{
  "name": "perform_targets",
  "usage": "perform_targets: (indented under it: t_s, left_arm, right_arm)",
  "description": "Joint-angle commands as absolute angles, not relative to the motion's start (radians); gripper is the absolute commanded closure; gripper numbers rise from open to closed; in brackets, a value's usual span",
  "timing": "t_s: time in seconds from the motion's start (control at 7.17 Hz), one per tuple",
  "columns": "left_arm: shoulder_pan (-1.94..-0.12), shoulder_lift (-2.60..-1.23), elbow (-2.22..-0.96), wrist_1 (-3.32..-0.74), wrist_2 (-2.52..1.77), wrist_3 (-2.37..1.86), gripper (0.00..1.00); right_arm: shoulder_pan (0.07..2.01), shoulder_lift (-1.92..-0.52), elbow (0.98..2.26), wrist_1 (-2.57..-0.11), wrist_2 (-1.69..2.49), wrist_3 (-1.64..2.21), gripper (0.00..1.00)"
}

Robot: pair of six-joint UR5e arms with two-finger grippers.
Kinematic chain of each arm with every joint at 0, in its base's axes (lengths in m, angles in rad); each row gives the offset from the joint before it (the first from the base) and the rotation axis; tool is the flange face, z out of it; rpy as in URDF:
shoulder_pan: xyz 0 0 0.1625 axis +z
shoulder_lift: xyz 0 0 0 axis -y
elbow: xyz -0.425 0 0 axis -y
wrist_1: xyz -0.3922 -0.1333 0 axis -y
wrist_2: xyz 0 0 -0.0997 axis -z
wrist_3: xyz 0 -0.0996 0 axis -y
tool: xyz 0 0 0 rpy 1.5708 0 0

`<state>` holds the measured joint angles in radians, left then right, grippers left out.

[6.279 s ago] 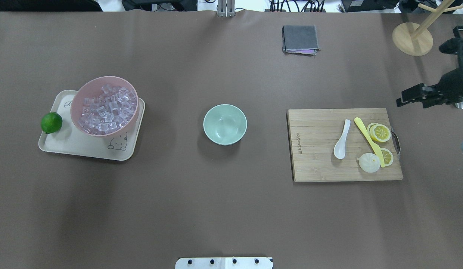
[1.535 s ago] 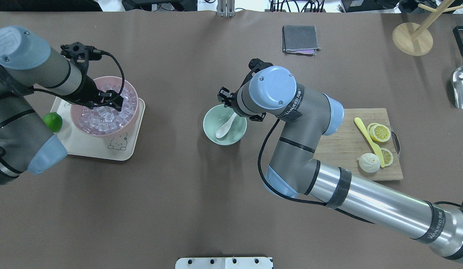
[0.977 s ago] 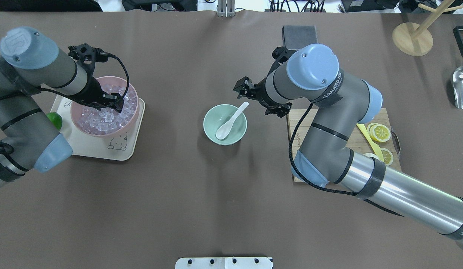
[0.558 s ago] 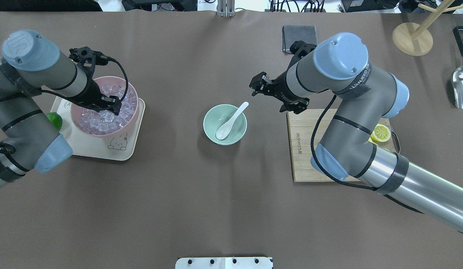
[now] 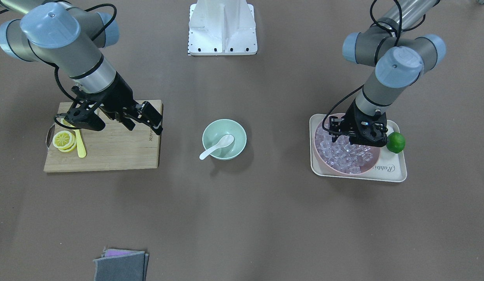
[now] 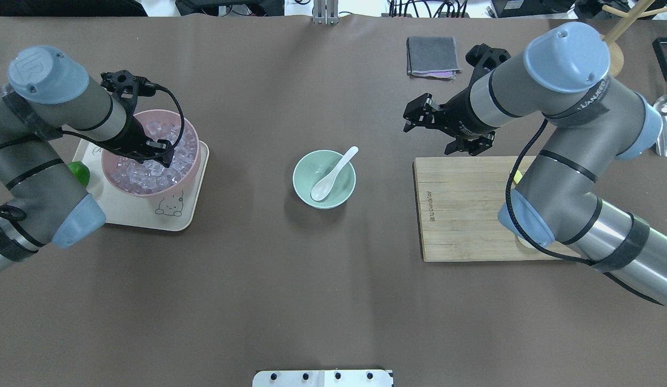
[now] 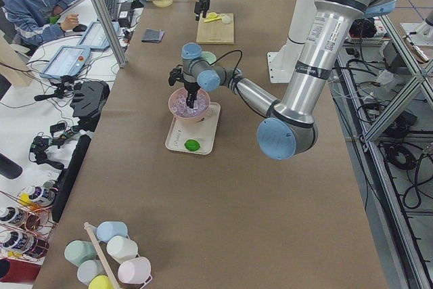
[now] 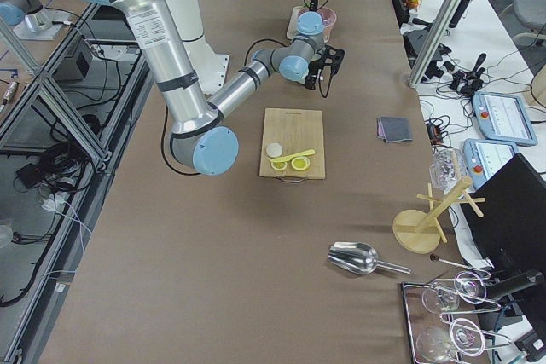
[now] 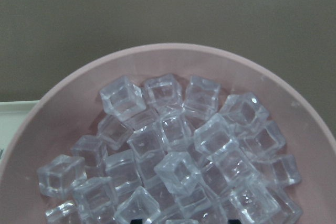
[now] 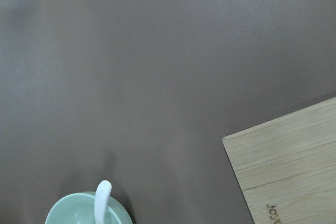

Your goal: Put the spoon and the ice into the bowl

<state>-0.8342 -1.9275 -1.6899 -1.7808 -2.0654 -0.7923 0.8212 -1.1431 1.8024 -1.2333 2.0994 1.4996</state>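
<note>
The white spoon [image 6: 333,174] lies in the mint-green bowl [image 6: 306,169] at the table's middle, handle resting on the far right rim; both also show in the front view, spoon [image 5: 216,146] and bowl [image 5: 236,134]. My right gripper [image 6: 411,119] is open and empty, to the right of the bowl above the cutting board's far left corner. My left gripper [image 6: 150,157] looks open and is low over the ice [image 9: 178,171] piled in the pink bowl [image 6: 189,156]. Whether its fingers touch a cube is hidden.
The pink bowl stands on a cream tray [image 6: 134,215] with a lime [image 5: 395,142]. The wooden cutting board [image 6: 462,215] carries lemon slices [image 5: 63,139] and a yellow knife [image 5: 81,146]. A grey cloth [image 6: 432,55] lies far back; a metal scoop [image 6: 664,123] far right.
My right gripper has let go of the spoon in the green bowl and drawn back to the right. My left gripper has moved across the table and come down over the ice.
</note>
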Motion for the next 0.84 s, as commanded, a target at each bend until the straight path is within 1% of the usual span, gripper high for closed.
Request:
perform_targets:
  t_s: [0.0, 0.28, 0.42, 0.56, 0.7]
  left_arm:
    - [-0.833, -1.925, -1.692, -1.781, -2.068, -0.795, 0.44]
    - [-0.831, -1.924, -1.692, -1.781, -2.066, -0.795, 0.44]
    - [-0.831, -1.922, -1.69, -1.781, -2.066, -0.795, 0.46]
    - [-0.83, -1.922, -1.687, -1.781, -2.068, -0.795, 0.53]
    - [-0.827, -1.922, -1.687, -1.779, -2.068, -0.795, 0.53]
  right_arm:
    - [0.883, -1.216, 1.842, -1.233, 2.166, 1.427, 0.0]
    - [0.952, -1.299, 1.888, -1.233, 2.229, 1.338, 0.0]
    - [0.972, -1.325, 1.894, -1.233, 2.236, 1.297, 0.0]
    - [1.001, -1.354, 1.898, -1.235, 2.25, 1.242, 0.0]
    - [1.04, -1.373, 1.899, -1.233, 2.287, 1.2, 0.0]
